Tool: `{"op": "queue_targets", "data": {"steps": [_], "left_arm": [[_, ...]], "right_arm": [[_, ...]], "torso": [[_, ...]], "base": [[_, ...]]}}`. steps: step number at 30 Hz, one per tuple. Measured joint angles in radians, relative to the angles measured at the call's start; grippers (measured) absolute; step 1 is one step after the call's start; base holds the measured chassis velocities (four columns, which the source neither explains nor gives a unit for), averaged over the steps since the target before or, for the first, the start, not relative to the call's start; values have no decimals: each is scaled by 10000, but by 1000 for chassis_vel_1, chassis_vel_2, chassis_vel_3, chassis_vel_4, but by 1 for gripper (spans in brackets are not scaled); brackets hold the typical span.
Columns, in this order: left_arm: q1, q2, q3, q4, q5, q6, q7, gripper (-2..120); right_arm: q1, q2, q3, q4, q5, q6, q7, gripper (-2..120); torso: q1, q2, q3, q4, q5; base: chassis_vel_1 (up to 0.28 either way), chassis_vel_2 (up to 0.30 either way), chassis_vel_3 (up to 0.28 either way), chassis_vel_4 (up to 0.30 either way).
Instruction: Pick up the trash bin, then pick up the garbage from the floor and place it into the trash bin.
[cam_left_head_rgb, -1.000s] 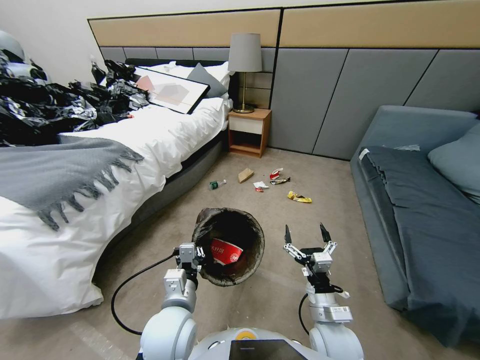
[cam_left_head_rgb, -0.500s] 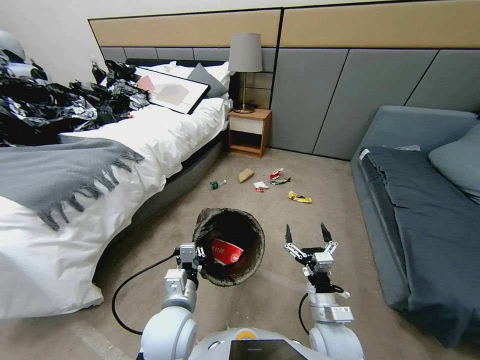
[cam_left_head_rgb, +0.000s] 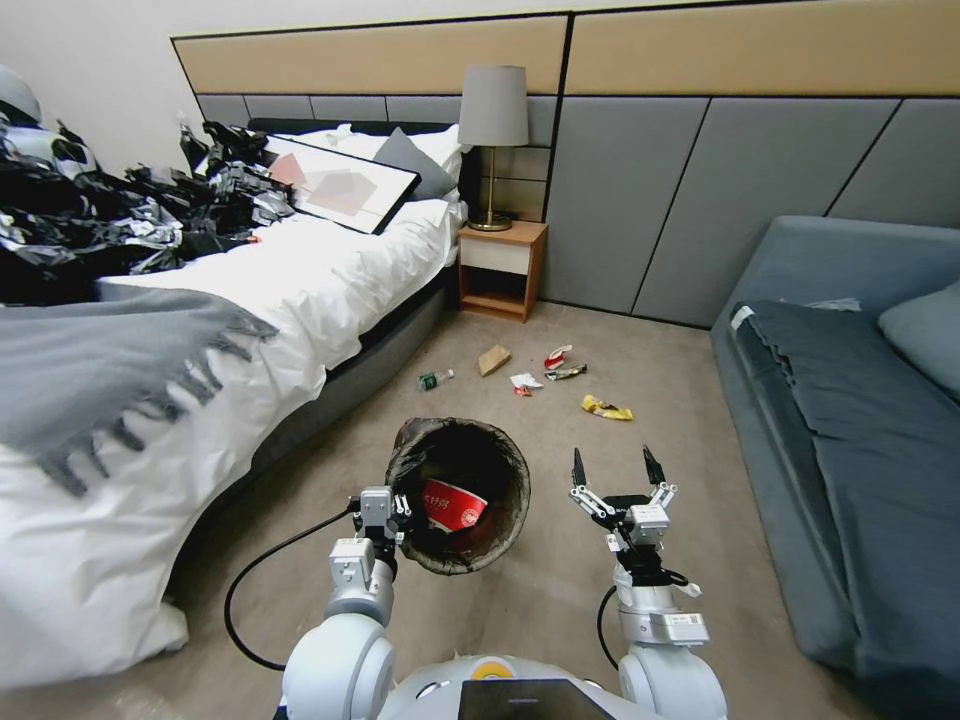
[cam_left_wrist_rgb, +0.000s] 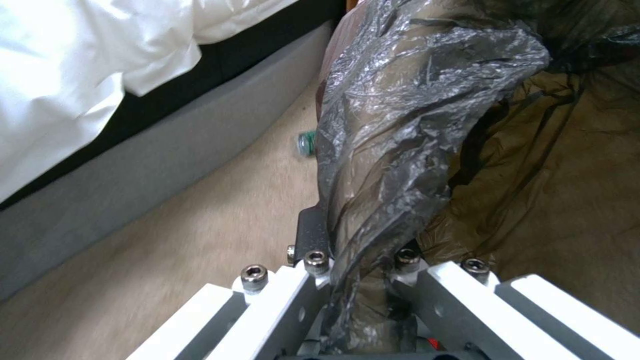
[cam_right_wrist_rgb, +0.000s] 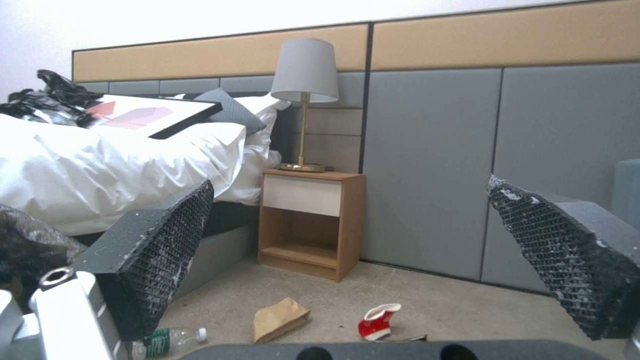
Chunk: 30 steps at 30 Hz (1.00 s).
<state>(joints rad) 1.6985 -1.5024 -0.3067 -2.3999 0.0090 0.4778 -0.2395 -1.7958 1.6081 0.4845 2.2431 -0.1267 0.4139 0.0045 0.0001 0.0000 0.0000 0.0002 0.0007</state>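
While the left hand clamps the trash bin rim, the right hand gapes empty.

Pretty even indoor light is seen, shadows kept soft. The white rumpled duvet is blown out in the left wrist view, where the floor and bottle are a little smeared. Straight lines are bent near the head view's edges.

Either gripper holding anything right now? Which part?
Left gripper is shut on the trash bin, clamped on the bag-lined rim at its near-left side. Right gripper is open and holds nothing.
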Motion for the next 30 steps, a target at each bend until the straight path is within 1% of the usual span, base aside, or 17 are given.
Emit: {"op": "queue_targets", "data": {"steps": [1,4,9,11,13,14,15,18,30], "left_arm": [[-4,0,0,5,3,0,0,1],[0,-1,3,7,2,-1,7,1],[10,1,5,9,9,-10,1,1],[12,8,6,15,9,-17,3,1],[13,11,12,16,9,-20,7,1],[13,13,6,19,9,-22,-2,1],[12,30,0,23,11,-23,-7,1],[7,35,0,24,10,-27,-2,1],[3,50,-1,45,10,-45,-14,1]], "right_arm": [[1,1,1,1,1,3,3,100],[3,0,2,-1,4,3,5,100],[8,0,7,-12,26,5,20,100],[6,0,10,-19,38,8,23,100],[5,0,13,-19,42,9,24,100],[10,0,12,-20,48,8,24,100],[13,0,14,-19,51,9,25,100],[21,0,19,-20,59,6,26,100],[44,0,26,-59,92,5,35,100]], "torso": [[-1,0,0,-2,-19],[-1,0,0,-3,-2],[-1,0,-1,0,-7],[0,0,0,-3,-10],[-1,0,-1,-4,-8],[0,0,0,0,-5],[-1,0,0,-2,-11],[0,0,0,-3,-6],[-1,0,0,-2,-8]], "base": [[-296,269,305,-280],[-280,276,285,-281],[-281,278,279,-276],[-276,261,249,-269],[-280,255,256,-269],[-258,261,258,-253],[-258,258,258,-259],[-255,257,263,-255],[-254,249,254,-245]]}}
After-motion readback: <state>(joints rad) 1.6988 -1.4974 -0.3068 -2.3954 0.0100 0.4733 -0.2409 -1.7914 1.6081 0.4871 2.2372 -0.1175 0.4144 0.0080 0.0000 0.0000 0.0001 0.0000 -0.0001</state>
